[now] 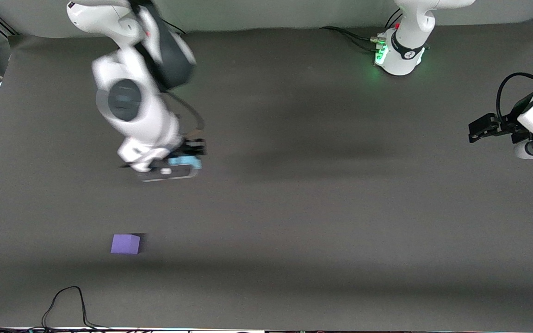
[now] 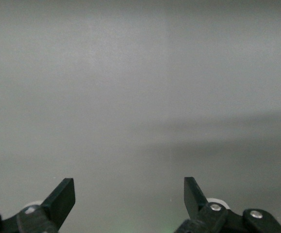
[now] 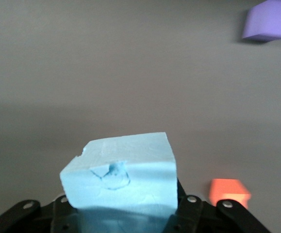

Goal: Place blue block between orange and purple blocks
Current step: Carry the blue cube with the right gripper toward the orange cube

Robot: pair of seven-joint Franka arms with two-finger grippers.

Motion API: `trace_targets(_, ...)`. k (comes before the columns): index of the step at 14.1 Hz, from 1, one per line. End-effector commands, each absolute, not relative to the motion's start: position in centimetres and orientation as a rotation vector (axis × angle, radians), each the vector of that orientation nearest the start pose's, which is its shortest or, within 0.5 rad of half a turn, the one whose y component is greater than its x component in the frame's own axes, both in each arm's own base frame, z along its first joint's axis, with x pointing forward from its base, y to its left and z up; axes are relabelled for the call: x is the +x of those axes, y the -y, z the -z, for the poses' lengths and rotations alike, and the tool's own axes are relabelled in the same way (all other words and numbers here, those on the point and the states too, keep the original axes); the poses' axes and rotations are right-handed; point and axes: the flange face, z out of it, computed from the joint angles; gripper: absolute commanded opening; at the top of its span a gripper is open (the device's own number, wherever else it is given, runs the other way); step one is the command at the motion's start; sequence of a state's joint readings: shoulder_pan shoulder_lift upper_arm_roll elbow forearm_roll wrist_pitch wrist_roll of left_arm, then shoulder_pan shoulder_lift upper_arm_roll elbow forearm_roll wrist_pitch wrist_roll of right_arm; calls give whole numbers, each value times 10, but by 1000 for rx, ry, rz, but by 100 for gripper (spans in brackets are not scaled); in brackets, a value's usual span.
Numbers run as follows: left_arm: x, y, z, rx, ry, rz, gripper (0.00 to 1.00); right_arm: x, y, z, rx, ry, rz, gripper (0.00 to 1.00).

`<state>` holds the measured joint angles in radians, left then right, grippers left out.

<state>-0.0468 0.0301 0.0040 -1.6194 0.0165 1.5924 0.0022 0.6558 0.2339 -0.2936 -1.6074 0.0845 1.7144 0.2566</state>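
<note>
Your right gripper (image 1: pixel 188 162) is pinched tight on the blue block (image 3: pixel 121 177), holding it up over the table (image 1: pixel 322 208), above the orange block (image 3: pixel 229 191). The purple block (image 1: pixel 126 243) sits on the table, nearer the front camera. Your left gripper (image 2: pixel 129 199) waits with fingers spread wide, holding nothing.

From my seat I see a dark grey matte counter (image 1: pixel 322 222) filling nearly the whole front view. A loose black cable (image 1: pixel 65 305) loops over its edge nearest the front camera, toward the right arm's end. A second bundle of black cables (image 1: pixel 347 34) lies on the counter by the pale wall (image 1: pixel 266 14) that runs along its farthest edge. Broad soft shadows cross the counter's middle.
</note>
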Motion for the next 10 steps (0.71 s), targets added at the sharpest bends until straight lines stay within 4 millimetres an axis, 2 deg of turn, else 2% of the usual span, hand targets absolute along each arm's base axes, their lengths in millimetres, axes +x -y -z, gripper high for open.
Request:
trace_targets(1, 566, 26, -589, -3122, -49, -69, 100, 580, -161, -506, -3114, 233, -202, 49)
trace_targets(2, 566, 27, -589, -3120, -52, -68, 100, 586, -130, -507, -3113, 235, -207, 50)
trace_targets(3, 566, 27, -589, -3120, -52, -66, 100, 589, -107, -507, -3116, 219, -212, 50)
trace_targets(6, 566, 28, -590, -3121, -54, -61, 100, 595, -52, -501, -3123, 255, -241, 50)
trace_targets(7, 566, 28, -590, -3121, -57, -59, 100, 595, -39, -487, -3119, 263, -272, 50)
trace_targets(10, 566, 28, -591, -3121, -54, -49, 100, 580, -25, -442, -3102, 236, -308, 51)
